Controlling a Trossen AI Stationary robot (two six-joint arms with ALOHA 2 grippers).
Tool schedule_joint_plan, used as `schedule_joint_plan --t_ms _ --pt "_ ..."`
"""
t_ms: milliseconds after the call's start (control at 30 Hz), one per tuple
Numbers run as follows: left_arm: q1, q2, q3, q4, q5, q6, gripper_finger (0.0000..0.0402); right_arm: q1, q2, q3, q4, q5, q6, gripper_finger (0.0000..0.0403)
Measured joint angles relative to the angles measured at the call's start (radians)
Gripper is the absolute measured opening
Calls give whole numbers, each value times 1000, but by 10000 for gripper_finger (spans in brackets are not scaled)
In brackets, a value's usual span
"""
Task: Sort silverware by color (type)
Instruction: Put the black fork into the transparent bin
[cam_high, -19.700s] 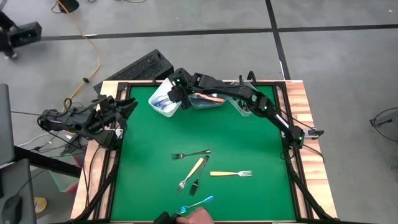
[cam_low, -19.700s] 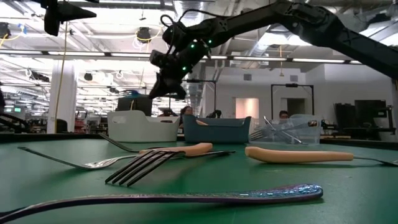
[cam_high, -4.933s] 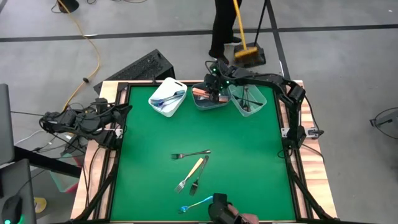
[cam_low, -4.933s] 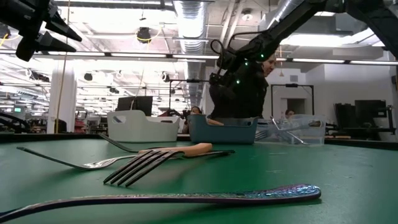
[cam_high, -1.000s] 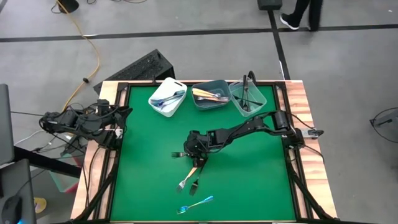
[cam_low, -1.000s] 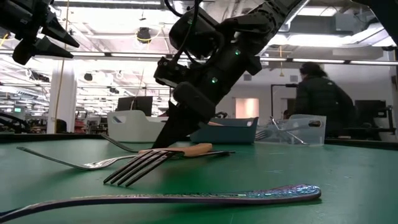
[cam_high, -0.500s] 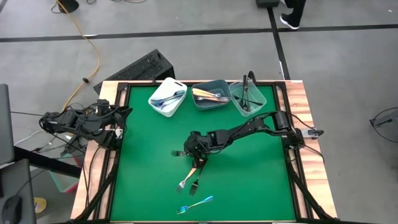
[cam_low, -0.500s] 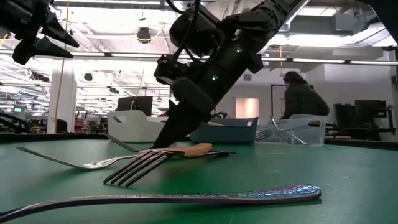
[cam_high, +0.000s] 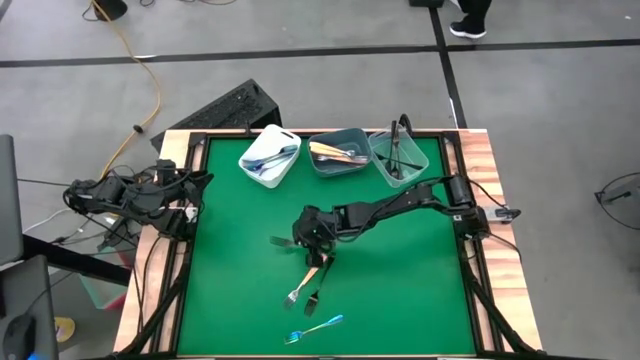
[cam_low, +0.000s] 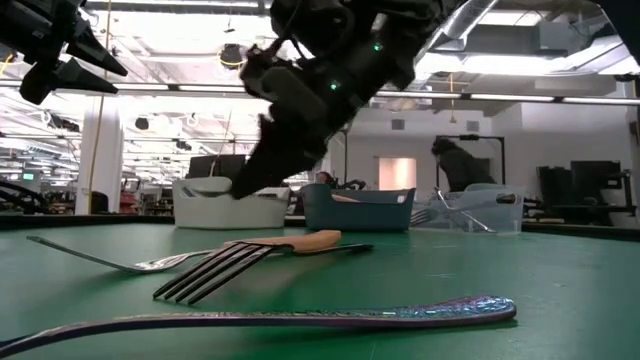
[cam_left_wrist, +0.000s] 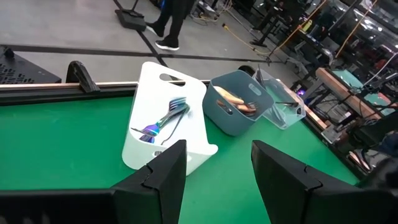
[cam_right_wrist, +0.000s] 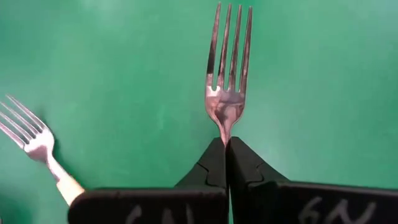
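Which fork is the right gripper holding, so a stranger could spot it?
On the green table, look to the middle, where the right gripper is. It is shut on a silver fork. Unlike the three forks lying nearer the front edge, this one is lifted.

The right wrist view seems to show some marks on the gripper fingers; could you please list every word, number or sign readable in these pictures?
Faint marks on the right gripper, shut on the fork, read roughly "6N" on each finger: uncertain.
White bin: no text.
Elsewhere nothing is legible.
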Motion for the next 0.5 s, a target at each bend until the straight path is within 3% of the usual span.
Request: schedule_joint_plan --t_ms 500 --pt "0 0 0 0 -7 -13 164 -103 -123 56 -58 28 -20 7"
